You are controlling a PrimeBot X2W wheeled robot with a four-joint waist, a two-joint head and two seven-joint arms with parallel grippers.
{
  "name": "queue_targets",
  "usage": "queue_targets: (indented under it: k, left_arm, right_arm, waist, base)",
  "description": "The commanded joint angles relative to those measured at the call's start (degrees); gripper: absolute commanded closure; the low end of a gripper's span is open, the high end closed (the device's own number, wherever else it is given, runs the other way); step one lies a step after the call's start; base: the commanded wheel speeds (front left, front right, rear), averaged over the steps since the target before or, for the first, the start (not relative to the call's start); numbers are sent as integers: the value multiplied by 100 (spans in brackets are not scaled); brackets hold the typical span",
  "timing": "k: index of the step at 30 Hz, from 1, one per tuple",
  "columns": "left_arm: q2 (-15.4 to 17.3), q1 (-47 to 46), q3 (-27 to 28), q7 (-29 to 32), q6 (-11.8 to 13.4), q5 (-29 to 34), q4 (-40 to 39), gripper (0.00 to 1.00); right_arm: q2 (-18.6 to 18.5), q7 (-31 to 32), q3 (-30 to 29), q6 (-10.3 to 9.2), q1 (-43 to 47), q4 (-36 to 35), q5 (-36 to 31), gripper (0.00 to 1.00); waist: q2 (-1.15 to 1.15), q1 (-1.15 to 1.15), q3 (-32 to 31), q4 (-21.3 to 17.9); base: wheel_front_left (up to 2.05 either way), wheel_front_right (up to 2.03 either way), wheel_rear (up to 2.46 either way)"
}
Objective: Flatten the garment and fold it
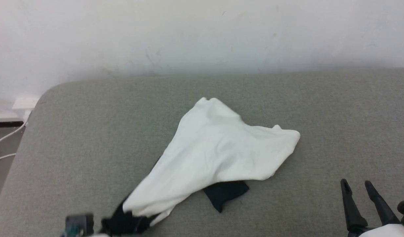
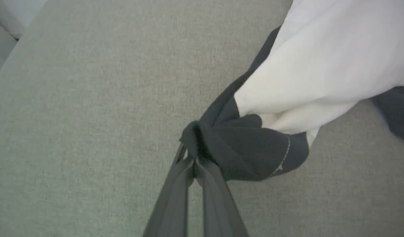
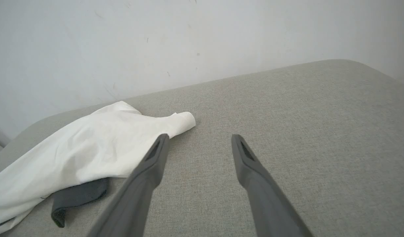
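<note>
The garment [image 1: 218, 148], a white T-shirt with black sleeves, lies crumpled in a loose wedge on the grey cushioned surface [image 1: 90, 138]. One black sleeve [image 1: 225, 192] sticks out from under its near edge. My left gripper [image 2: 192, 157] is shut on the other black sleeve [image 2: 244, 148], bunched at the fingertips; in the head view this grip sits at the lower left [image 1: 123, 222]. My right gripper [image 1: 356, 186] stands open at the lower right, apart from the shirt, and its fingers [image 3: 156, 158] frame bare cushion [image 3: 287, 115] beside the white cloth [image 3: 90, 148].
A white wall [image 1: 202, 33] rises right behind the cushion. Beyond the cushion's rounded left edge lie a white power strip [image 1: 24, 103] and cables [image 1: 4, 138] on the floor. Bare cushion spreads to the right and left of the shirt.
</note>
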Motion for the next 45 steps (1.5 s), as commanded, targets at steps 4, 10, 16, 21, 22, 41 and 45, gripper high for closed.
queue_targets:
  k: [4, 10, 16, 21, 22, 41, 45]
  left_arm:
    - [-201, 667, 64, -60, 72, -387, 80, 100]
    - [-367, 623, 244, -444, -37, -536, 174, 0]
    - [-150, 50, 537, -859, -161, -347, -92, 0]
    - [-76, -850, 348, -636, -529, -221, 90, 0]
    - [-101, -1038, 266, -538, -650, -236, 180, 0]
    - [-598, -2851, -996, 647, -2041, -125, 2086, 100]
    - [-533, -3442, -898, 288, -2015, 164, 2173, 100]
  right_arm:
    - [12, 2, -39, -5, -12, 35, -5, 0]
    - [12, 85, -11, -5, -65, 8, -69, 0]
    - [12, 150, 28, -5, -63, -39, -67, 0]
    - [12, 186, 129, -5, -143, -61, -67, 0]
    - [12, 192, 140, -5, -165, -63, -68, 0]
    - [12, 195, 275, -5, -458, 187, 19, 0]
    - [12, 198, 319, -5, -539, 186, 8, 0]
  waist:
    - [0, 1, 44, 173]
    - [0, 1, -53, 294]
    - [0, 1, -113, 275]
    - [0, 1, 9, 126]
    - [0, 1, 46, 94]
    - [0, 1, 388, -265]
    - [0, 1, 515, -298]
  base:
    - [0, 0, 0]
    - [0, 0, 0]
    - [0, 0, 0]
    - [0, 0, 0]
    - [0, 0, 0]
    - [0, 0, 0]
    - [0, 0, 0]
